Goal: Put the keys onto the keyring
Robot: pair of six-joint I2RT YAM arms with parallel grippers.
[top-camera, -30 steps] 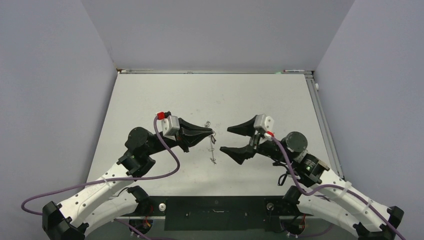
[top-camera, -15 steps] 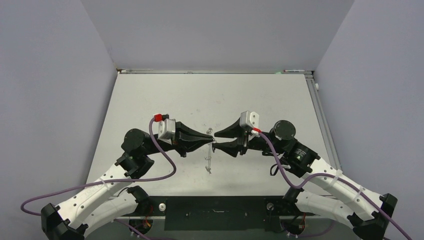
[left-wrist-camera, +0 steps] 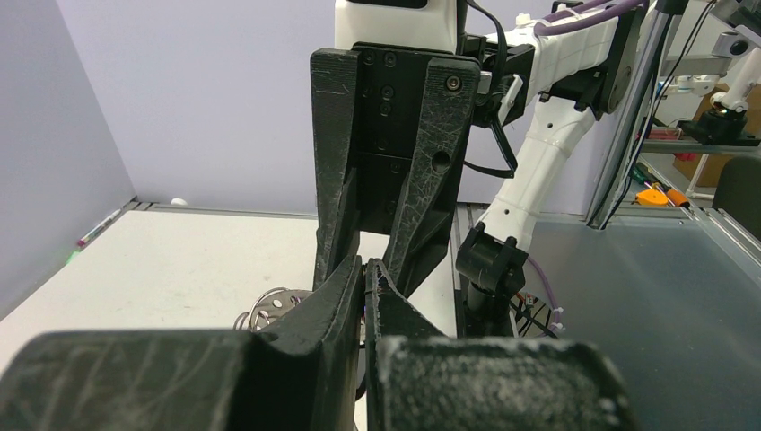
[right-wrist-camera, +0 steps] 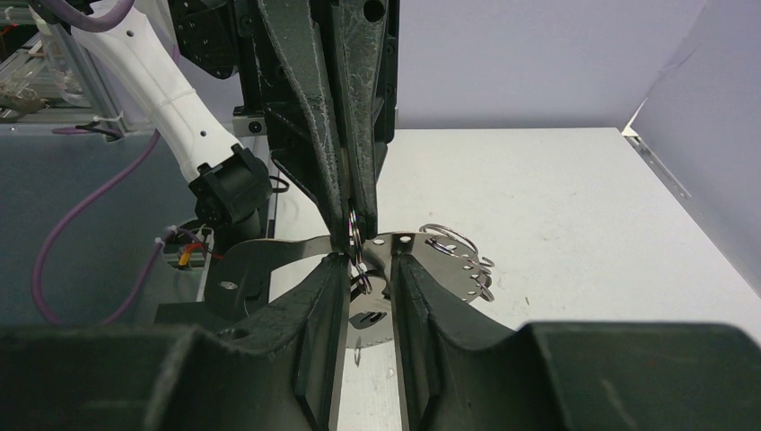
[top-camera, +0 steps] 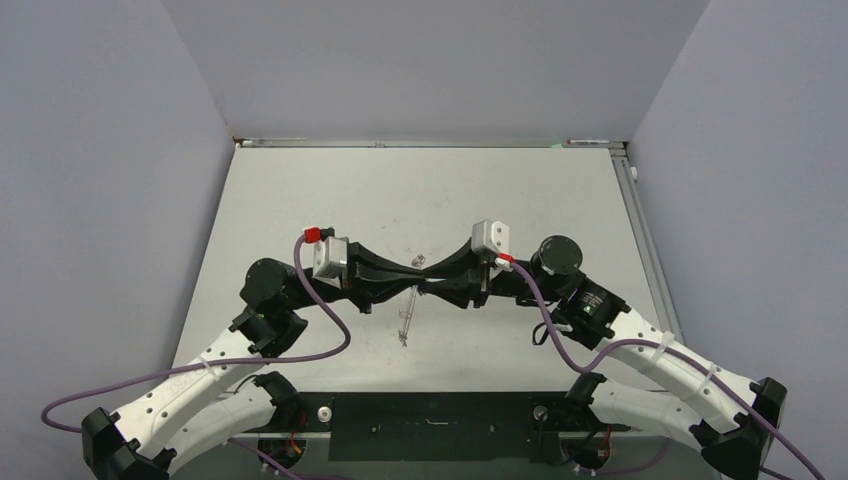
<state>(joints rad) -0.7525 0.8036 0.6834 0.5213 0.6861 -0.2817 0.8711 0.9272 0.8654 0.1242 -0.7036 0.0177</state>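
Note:
The keyring hangs edge-on below my left gripper, which is shut on one of its small wire loops. In the right wrist view the keyring shows as a flat grey band with holes and loops. My right gripper meets the left one tip to tip. Its fingers stand a narrow gap apart around the pinched loop and the band, open. In the left wrist view the left gripper is pressed together, with part of the keyring to its left. The keys do not show in any view.
The white table is walled by grey panels on three sides. A metal rail runs along the right edge. A black base plate and purple cables lie near the arm bases.
My right gripper has moved left up to the left gripper's tips and its jaws have narrowed from wide open. The hanging keyring has swung slightly left.

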